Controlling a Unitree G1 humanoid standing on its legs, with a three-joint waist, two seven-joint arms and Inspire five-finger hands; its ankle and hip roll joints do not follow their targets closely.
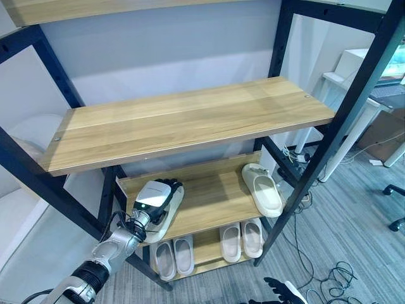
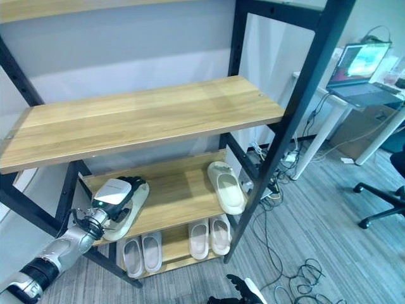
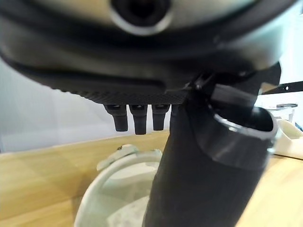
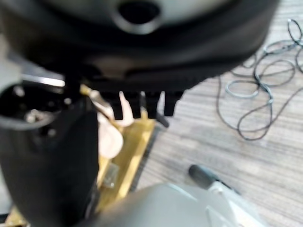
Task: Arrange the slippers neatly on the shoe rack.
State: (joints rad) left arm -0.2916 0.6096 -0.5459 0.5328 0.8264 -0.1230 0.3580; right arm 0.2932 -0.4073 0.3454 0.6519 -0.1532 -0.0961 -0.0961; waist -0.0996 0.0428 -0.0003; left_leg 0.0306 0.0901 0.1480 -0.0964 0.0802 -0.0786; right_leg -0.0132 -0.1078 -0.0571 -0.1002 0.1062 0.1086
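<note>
Down on the middle shelf (image 1: 209, 196) of the shoe rack (image 1: 329, 139), the left hand (image 1: 154, 195) lies over a pale slipper (image 1: 166, 218) at the shelf's left front edge. Its fingers (image 3: 135, 118) reach over the slipper's strap and its thumb comes down beside the slipper, but how tightly it grips cannot be told. A second pale slipper (image 1: 262, 189) lies alone toward the right end of the same shelf, well apart from the first.

Below, on the bottom shelf (image 1: 205, 250), four more slippers sit in two pairs: one pair (image 1: 173, 257) on the left, another pair (image 1: 242, 239) on the right. Above, the wide wooden shelf (image 1: 183, 120) is carried by the rack's black metal frame.

The right hand (image 1: 278, 291) hangs low near the grey carpet (image 1: 354, 240), its fingers fairly straight and holding nothing. Thin loops of cord (image 1: 335, 275) lie on the carpet nearby. To the right stands a white desk (image 2: 329, 101) with an open laptop (image 2: 361, 69), and an office chair's base (image 2: 380, 202) is beside it. A pale wall (image 1: 158, 50) backs the rack.
</note>
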